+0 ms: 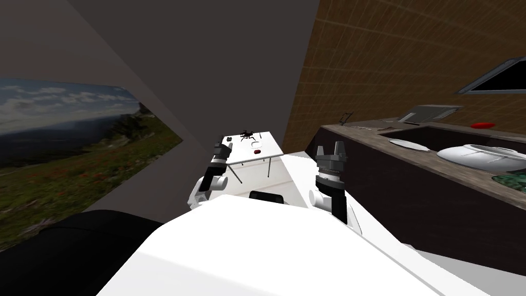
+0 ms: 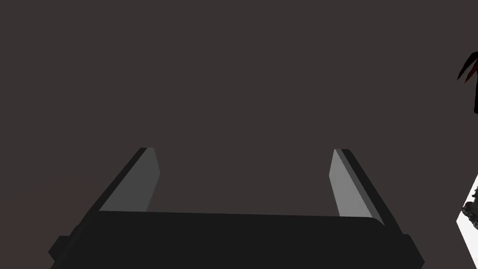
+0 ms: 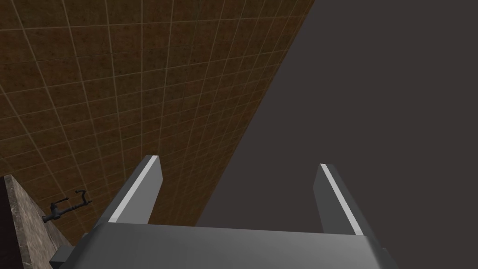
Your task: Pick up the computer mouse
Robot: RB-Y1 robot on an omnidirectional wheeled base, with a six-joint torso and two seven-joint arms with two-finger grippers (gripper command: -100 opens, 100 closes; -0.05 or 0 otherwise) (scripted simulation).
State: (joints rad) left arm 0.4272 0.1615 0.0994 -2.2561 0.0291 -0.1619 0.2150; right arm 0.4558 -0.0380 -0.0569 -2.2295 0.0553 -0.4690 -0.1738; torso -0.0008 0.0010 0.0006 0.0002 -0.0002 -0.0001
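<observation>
Near the front edge of the small white table (image 1: 271, 146), the dark red oval computer mouse (image 1: 257, 152) is sitting. Both forearms are pointing upward, short of it. The left gripper (image 2: 245, 152) and right gripper (image 1: 330, 146) are holding their fingers wide, gripping nothing.

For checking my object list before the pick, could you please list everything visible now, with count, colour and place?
table: 1, white, ahead between the arms
mouse: 1, dark red, near side of the table
spidery object: 1, black, far side of the table
counter: 1, dark with brown top, on the right
plate: 1, white, on the counter
large dish: 1, white, on the counter
flat object: 1, red, far side of the counter
faucet: 1, dark, counter's far end
landscape picture: 1, green and blue, left wall
left gripper: 1, open
right gripper: 1, open
</observation>
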